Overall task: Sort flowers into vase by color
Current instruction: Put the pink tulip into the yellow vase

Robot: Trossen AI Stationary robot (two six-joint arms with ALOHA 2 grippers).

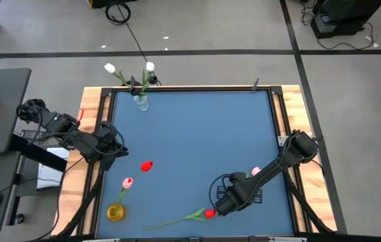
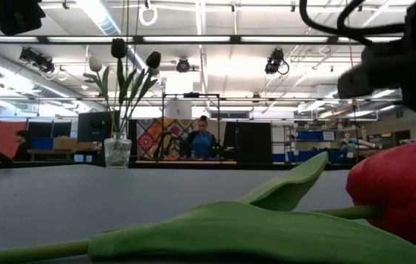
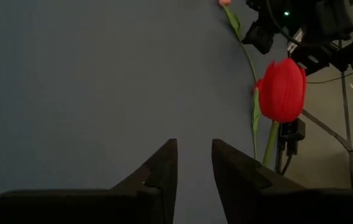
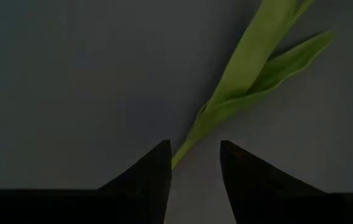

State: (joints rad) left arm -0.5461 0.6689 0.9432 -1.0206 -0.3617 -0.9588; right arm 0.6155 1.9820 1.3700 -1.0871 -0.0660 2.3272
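A red tulip lies flat near the table's near edge, its head (image 1: 209,214) (image 2: 402,187) to the right and its stem and leaves (image 1: 173,220) (image 2: 266,227) (image 4: 244,74) running left. My right gripper (image 1: 222,204) (image 4: 195,144) hovers part open over the stem of a lying pink tulip, below its leaves. My left gripper (image 1: 113,144) (image 3: 195,149) is part open at the table's left side and holds nothing. A yellow vase (image 1: 115,212) holds a pink tulip (image 1: 128,182) and a red one (image 1: 146,165) (image 3: 282,90). A clear vase (image 1: 141,102) (image 2: 117,152) holds two white tulips (image 1: 150,66).
The lying pink tulip's head (image 1: 256,172) shows beside my right arm. The clear vase stands at the far edge, the yellow vase at the near left corner. A wooden frame (image 1: 291,107) borders the blue mat. People and workbenches show in the room beyond.
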